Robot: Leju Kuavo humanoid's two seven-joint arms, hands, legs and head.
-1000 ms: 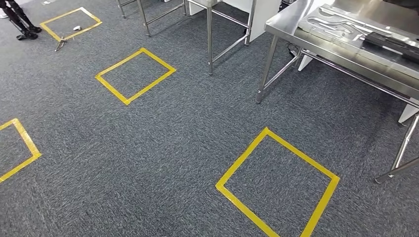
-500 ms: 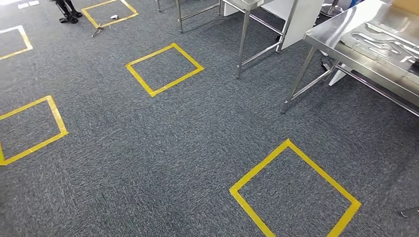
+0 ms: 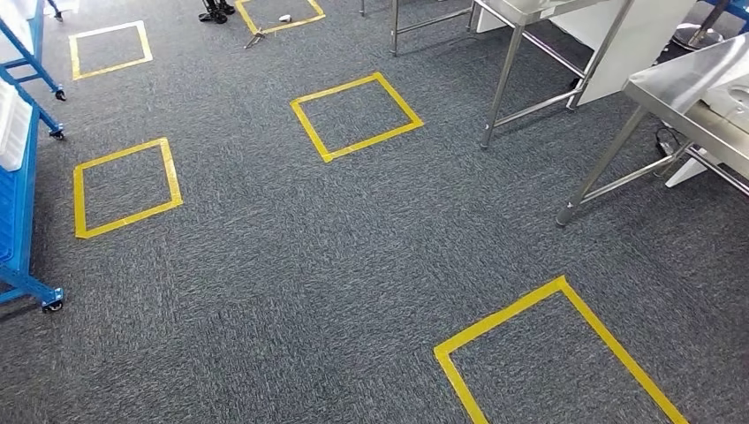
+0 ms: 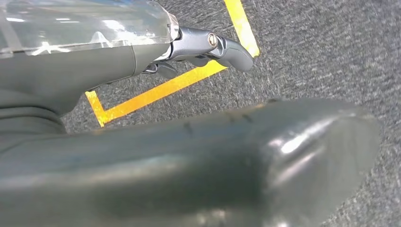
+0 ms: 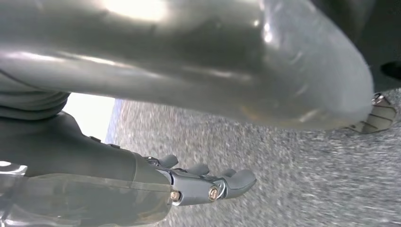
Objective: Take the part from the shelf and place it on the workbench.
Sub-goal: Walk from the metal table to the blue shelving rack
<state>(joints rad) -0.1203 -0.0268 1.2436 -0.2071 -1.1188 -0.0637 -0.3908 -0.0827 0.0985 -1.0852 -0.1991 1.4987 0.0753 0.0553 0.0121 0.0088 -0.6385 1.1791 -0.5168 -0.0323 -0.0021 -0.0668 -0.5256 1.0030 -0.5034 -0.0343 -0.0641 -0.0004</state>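
While the head cam looks down on grey carpet (image 3: 291,265), five yellow tape squares show: one near (image 3: 552,353), one mid-floor (image 3: 356,116), one to the left (image 3: 125,186), two farther back (image 3: 108,49) and (image 3: 278,15). Blue shelf rack (image 3: 19,177) on casters runs along the left edge, a white tray (image 3: 11,124) sitting in it. Can't tell whether any part lies on the rack; the part itself can't be made out in any view. Steel workbench (image 3: 684,84) comes in at the right edge, its leg (image 3: 596,168) planted on the carpet; something pale rests on its top, cut off by the frame, can't ID. A second steel table frame (image 3: 521,49) stands behind it, w/ a white panel (image 3: 631,44) beside. Dark tripod feet (image 3: 212,11) sit by the far square.

L wrist cam: left hand (image 4: 208,47) hangs over carpet and a yellow tape corner, fingers (image 4: 234,54) lightly curled, nothing in them. R wrist cam: right hand (image 5: 208,184) hangs over carpet too, fingers (image 5: 239,179) lightly curled, holding nothing. Neither hand touches anything.
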